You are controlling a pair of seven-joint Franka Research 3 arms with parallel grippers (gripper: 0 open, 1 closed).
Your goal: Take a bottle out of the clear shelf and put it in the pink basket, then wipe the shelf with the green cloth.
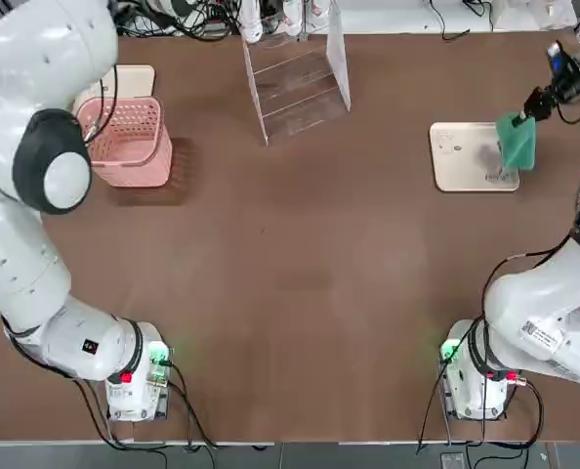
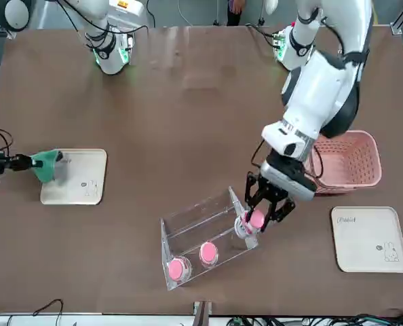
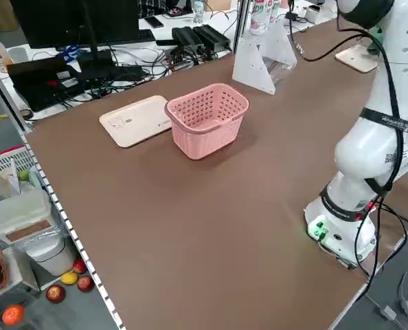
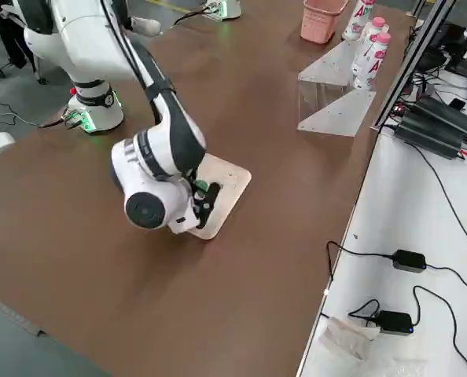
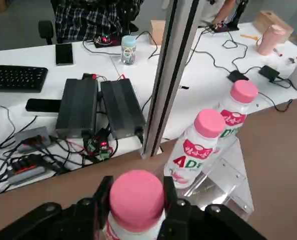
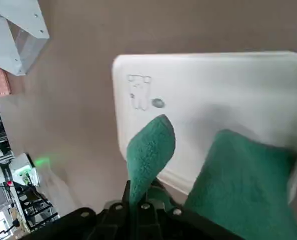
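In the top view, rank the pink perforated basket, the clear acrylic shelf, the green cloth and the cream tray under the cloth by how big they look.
1. Clear acrylic shelf, largest.
2. Pink perforated plastic basket and flat cream tray: look about alike, so unranked.
3. Teal-green fabric cloth, smallest; it hangs bunched from the right hand.

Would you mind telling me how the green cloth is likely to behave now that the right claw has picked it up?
The green cloth probably stays floppy: it droops in folds from the right claw above the cream tray. It looks light and fuzzy, so slipping seems unlikely. Pinched at one corner only, it may swing or bunch up when wiping.
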